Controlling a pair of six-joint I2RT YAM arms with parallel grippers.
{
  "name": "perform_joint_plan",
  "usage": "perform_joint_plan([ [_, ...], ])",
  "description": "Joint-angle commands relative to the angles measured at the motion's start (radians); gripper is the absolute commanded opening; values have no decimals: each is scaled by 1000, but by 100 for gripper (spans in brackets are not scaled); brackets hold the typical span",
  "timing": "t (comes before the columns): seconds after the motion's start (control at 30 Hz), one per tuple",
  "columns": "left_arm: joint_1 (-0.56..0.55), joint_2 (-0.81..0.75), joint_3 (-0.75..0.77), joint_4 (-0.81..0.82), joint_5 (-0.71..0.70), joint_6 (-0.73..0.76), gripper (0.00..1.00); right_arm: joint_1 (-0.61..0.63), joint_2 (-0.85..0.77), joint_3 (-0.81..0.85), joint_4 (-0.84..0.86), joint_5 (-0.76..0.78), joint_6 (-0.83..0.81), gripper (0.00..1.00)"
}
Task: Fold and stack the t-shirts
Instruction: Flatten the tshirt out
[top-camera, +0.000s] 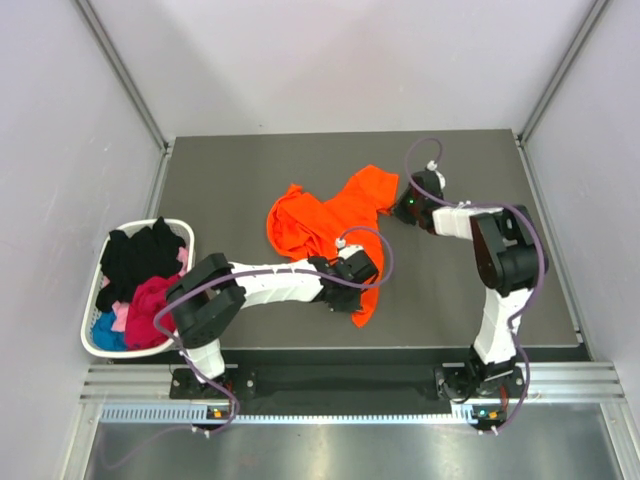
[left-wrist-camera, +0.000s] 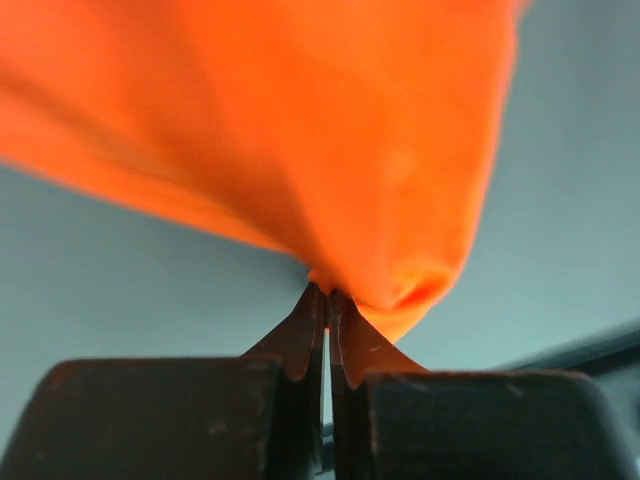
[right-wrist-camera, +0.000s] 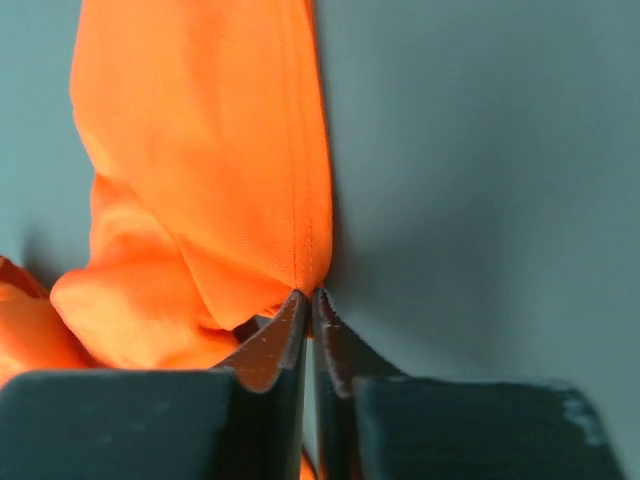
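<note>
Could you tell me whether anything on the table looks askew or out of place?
The orange t-shirt is crumpled and twisted, not flat, with the left pincer and right pincer each shut on an edge. Nothing else stands out.

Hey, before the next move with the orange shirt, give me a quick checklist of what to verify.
1. Left gripper shut on orange t-shirt: ok.
2. Right gripper shut on its stitched hem: ok.
3. Shirt lying flat: not ok, bunched.
4. Matching corners held: cannot tell.
5. Other shirts in basket, apart from the orange one: ok.
</note>
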Motion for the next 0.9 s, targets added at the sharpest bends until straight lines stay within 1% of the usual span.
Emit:
perform_joint_plan([
  [0.0,42,-16,74,-277,-204,54,0,-78,-214,-26,-164,56,-39,0],
  [0.03,60,-32,71,-291,-222,68,0,-87,-255,-66,-189,78,-54,0],
  [0.07,78,-49,64,-301,-227,86,0,-87,-298,-83,-253,98,-69,0],
  [0.1,112,-92,46,-305,-227,95,0,-82,-381,-107,-307,107,-94,0],
  [0.13,140,-114,27,-308,-229,114,0,-78,-459,-177,-316,81,-105,0],
  [0.17,140,-134,27,-308,-239,120,0,-75,-460,-217,-327,61,-111,0],
  [0.2,160,-152,16,-323,-253,126,0,-70,-534,-257,-354,41,-117,0],
  [0.23,166,-184,15,-332,-265,131,0,-67,-572,-334,-377,32,-114,0],
  [0.27,172,-198,13,-338,-282,143,0,-59,-610,-372,-397,30,-103,0],
  [0.3,184,-215,15,-355,-282,149,0,-52,-691,-417,-416,-2,-70,1],
  [0.33,189,-221,15,-361,-281,154,0,-44,-734,-504,-411,-31,-50,3],
  [0.37,192,-226,12,-367,-278,161,0,-23,-774,-543,-408,-42,-30,7],
  [0.4,197,-230,6,-371,-272,166,0,-15,-844,-572,-425,-43,11,18],
  [0.47,198,-229,2,-384,-264,181,0,-9,-894,-617,-453,-42,29,29],
  [0.5,198,-234,-2,-389,-262,187,8,-9,-923,-614,-508,-10,30,38],
  [0.57,197,-246,-10,-397,-262,191,31,-9,-937,-574,-586,62,32,46],
  [0.6,195,-266,-11,-398,-255,191,42,-10,-943,-554,-665,101,38,51],
  [0.63,197,-279,-10,-398,-253,194,47,-10,-943,-516,-693,163,38,52],
  [0.7,195,-324,-8,-406,-259,191,54,-27,-937,-486,-726,200,30,52],
  [0.73,197,-341,-8,-409,-264,186,59,-36,-928,-461,-732,240,29,52],
  [0.8,197,-387,-31,-397,-244,172,59,-76,-897,-440,-721,265,15,50],
  [0.87,198,-414,-91,-357,-146,174,59,-125,-853,-416,-689,253,-11,48],
])
